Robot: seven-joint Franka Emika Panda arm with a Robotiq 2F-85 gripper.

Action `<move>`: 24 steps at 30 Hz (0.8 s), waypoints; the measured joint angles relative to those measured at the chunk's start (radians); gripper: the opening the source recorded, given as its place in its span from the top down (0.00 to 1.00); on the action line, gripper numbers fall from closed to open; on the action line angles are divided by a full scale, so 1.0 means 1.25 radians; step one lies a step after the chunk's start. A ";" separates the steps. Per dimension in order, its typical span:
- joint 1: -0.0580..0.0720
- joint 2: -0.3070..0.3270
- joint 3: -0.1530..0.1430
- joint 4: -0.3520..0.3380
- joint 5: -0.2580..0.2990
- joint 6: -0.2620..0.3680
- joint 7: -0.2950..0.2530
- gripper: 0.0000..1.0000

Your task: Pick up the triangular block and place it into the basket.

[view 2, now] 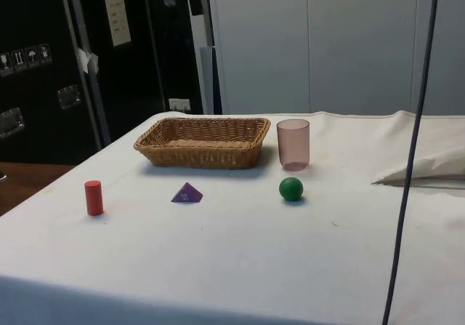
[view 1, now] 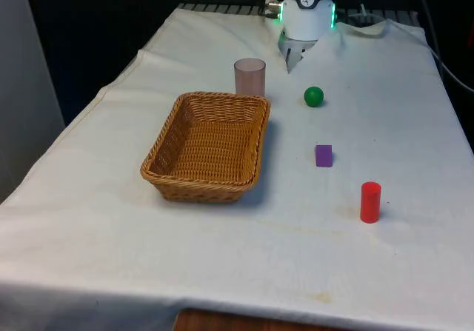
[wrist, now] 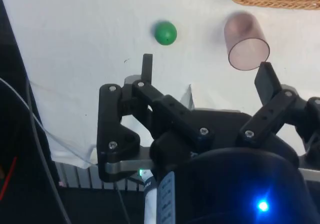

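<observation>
Surface [view 1: 385,272] under white cloth carries everything. Wicker basket [view 1: 207,146] lies open-topped, ready to receive, well ahead of the gripper [wrist: 207,76]. Pink cup [wrist: 245,42] and green ball [wrist: 165,32] sit nearer it. Purple triangular block [view 2: 187,193] rests flat beyond the ball, ungrasped; a red cylinder [view 1: 370,201] stands farthest. Gripper hangs spread wide, holding nothing.

No readable text or labels on the tabletop items

Purple triangular block [view 2: 187,193], tan woven basket [view 1: 208,145], green ball [view 1: 313,96], red cyl. [view 1: 370,202], pink translucent cup [view 1: 249,77], white cloth [view 1: 222,249]
</observation>
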State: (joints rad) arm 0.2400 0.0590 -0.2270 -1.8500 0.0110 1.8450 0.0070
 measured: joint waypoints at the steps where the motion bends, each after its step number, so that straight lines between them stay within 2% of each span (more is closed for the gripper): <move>1: 0.001 0.003 0.004 -0.001 -0.001 0.002 0.010 0.00; 5: 0.002 0.004 0.011 -0.012 -0.001 0.014 0.022 0.00; 9: 0.003 -0.010 0.018 -0.046 -0.001 0.046 0.030 0.00; 22: 0.007 -0.072 0.040 -0.190 -0.002 0.169 0.047 0.00; 24: 0.007 -0.078 0.047 -0.219 -0.002 0.201 0.052 0.00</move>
State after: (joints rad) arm 0.2490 -0.0380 -0.1680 -2.1240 0.0090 2.0960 0.0720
